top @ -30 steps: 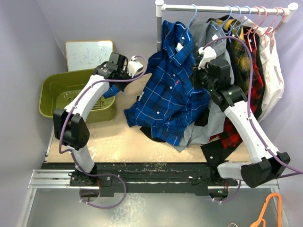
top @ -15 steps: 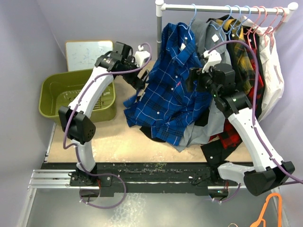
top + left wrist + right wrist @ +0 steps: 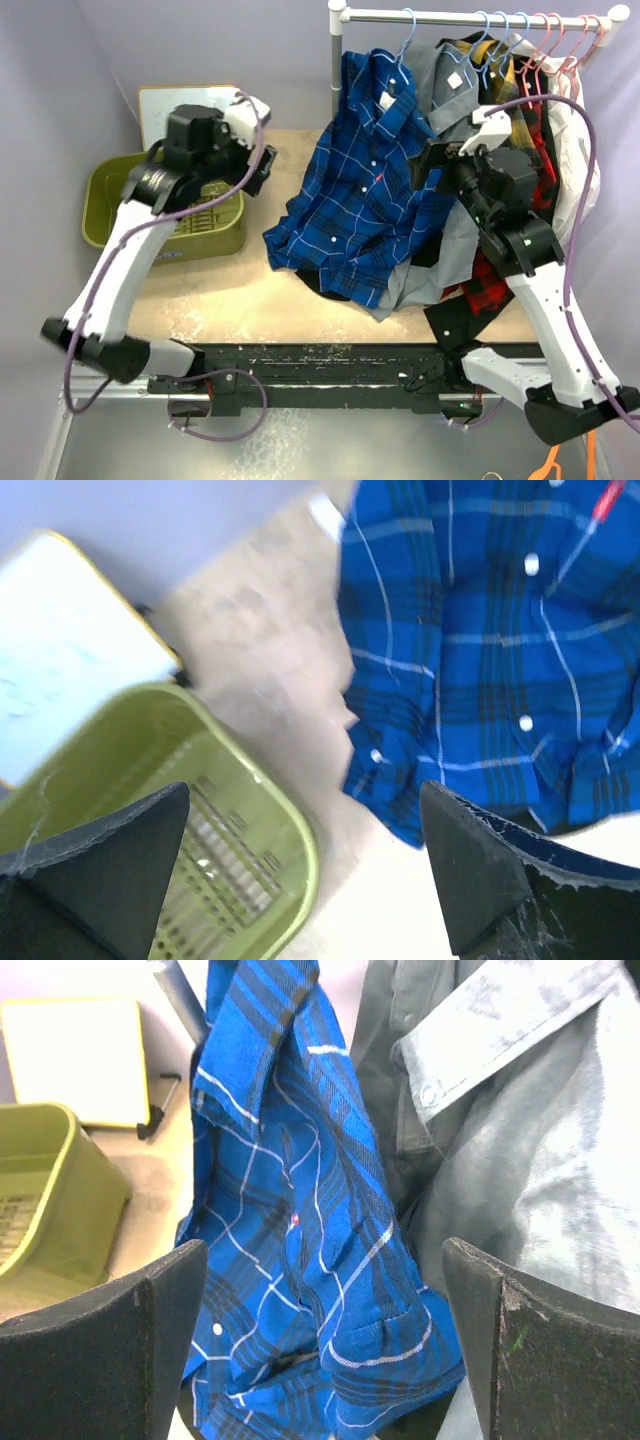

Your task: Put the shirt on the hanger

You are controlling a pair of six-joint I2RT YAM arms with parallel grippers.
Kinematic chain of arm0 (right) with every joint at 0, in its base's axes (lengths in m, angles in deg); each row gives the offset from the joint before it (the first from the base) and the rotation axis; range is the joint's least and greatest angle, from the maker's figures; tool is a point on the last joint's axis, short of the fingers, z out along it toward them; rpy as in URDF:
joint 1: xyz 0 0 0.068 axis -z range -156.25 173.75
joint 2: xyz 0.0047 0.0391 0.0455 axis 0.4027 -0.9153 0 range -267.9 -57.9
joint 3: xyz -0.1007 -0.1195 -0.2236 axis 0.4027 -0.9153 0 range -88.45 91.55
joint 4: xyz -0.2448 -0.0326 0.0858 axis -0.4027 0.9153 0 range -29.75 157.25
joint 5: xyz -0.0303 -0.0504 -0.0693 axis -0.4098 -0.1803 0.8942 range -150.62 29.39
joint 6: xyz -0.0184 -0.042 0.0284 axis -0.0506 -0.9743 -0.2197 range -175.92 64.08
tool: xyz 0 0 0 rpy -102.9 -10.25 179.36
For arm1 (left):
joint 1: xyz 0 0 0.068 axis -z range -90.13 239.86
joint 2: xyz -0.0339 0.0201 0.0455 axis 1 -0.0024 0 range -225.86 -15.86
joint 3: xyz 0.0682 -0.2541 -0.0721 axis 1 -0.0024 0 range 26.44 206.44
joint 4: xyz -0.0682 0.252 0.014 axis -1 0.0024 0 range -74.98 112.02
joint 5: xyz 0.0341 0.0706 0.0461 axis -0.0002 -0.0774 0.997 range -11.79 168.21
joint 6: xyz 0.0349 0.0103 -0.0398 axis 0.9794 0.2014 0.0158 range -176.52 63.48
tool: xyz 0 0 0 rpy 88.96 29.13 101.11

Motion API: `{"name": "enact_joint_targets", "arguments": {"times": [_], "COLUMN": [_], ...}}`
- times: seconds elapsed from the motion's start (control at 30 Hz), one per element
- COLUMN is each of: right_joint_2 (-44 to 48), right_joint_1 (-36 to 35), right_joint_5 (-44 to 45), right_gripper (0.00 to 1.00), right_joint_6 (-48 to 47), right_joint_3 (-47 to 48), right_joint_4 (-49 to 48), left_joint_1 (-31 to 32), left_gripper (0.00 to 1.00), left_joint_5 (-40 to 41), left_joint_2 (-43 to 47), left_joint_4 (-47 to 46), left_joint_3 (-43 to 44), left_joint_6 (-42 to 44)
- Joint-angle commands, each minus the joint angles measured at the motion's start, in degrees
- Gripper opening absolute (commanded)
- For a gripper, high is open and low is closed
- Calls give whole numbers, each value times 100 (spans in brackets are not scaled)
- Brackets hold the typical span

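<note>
Right gripper (image 3: 420,168), spread and empty, sits just right of the shirt (image 3: 360,200) (its length runs down-left from the hanger (image 3: 404,35), upper centre). Left gripper (image 3: 260,168), also spread, is farther off.

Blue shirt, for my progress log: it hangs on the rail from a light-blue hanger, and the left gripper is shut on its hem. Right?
No: the left wrist view shows the left gripper open, clear of the shirt. It does hang on the rail from the hanger.
</note>
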Motion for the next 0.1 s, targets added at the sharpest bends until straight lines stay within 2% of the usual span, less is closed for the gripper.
{"name": "enact_joint_targets", "arguments": {"times": [0.0, 0.07], "right_joint_2": [287, 408], "right_joint_1": [6, 6], "right_joint_5": [191, 405], "right_gripper": [100, 100], "right_joint_6": [94, 71], "right_joint_3": [243, 186], "right_joint_4": [-397, -619], "left_joint_1": [3, 1], "left_gripper": [99, 99], "left_joint_5": [775, 1215], "left_joint_2": [822, 1080], "left_joint_4": [-1281, -1410], "left_joint_3": [-505, -546], "left_joint_6": [-190, -653]}}
